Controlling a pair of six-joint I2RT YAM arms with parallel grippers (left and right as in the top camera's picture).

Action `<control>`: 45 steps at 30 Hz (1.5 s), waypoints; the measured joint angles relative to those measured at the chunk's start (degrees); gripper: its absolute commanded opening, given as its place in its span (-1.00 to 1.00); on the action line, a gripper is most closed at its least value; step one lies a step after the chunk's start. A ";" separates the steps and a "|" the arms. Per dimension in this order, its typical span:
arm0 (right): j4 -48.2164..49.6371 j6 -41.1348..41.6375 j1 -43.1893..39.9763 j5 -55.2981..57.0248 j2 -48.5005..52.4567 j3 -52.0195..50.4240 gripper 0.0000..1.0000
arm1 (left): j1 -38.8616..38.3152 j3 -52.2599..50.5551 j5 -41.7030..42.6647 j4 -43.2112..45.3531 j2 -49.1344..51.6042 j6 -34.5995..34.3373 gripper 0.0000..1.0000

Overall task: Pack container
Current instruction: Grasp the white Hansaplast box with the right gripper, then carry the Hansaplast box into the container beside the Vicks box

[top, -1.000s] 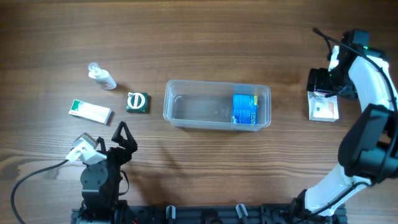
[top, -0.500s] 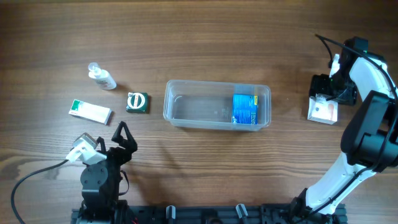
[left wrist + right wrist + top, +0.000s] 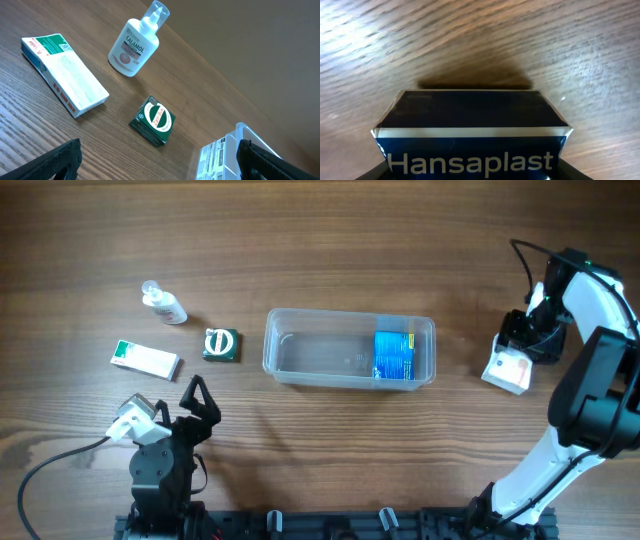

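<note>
Container (image 3: 318, 352) holds blue box (image 3: 394, 356); right jaws clamp Hansaplast box (image 3: 507, 371); left jaws wide open, empty.

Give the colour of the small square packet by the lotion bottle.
The packet is dark green with a white round emblem; the left wrist view shows it best.

Container (image 3: 349, 312) L half free; blue box (image 3: 394, 357) in its R end

The Hansaplast box (image 3: 470, 135) was navy with white lettering; a blue box (image 3: 394, 356) showed through the clear container (image 3: 350, 313).
</note>
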 measured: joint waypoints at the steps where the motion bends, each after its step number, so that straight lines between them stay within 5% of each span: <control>1: -0.50 0.07 0.00 -0.46 -0.70 -0.02 0.31 | 0.00 0.00 0.00 0.00 0.00 0.00 1.00; 11: -4.11 2.49 6.64 -5.11 -29.44 -0.13 0.24 | 0.00 0.00 0.00 -0.02 0.00 0.00 0.99; 18: -2.82 10.78 28.59 -5.77 -44.87 0.00 0.23 | 0.00 0.00 0.00 0.00 0.00 0.00 1.00; 27: 4.79 26.03 48.78 0.57 -35.30 -1.42 0.36 | 0.00 0.00 0.00 0.00 0.00 0.00 0.99; 34: 8.83 32.48 49.94 1.36 -19.39 -1.81 0.34 | 0.00 0.00 0.00 0.00 0.00 0.00 1.00; 45: 9.51 35.80 50.38 1.11 -7.69 -1.90 0.43 | 0.00 0.00 0.00 0.00 0.00 0.00 1.00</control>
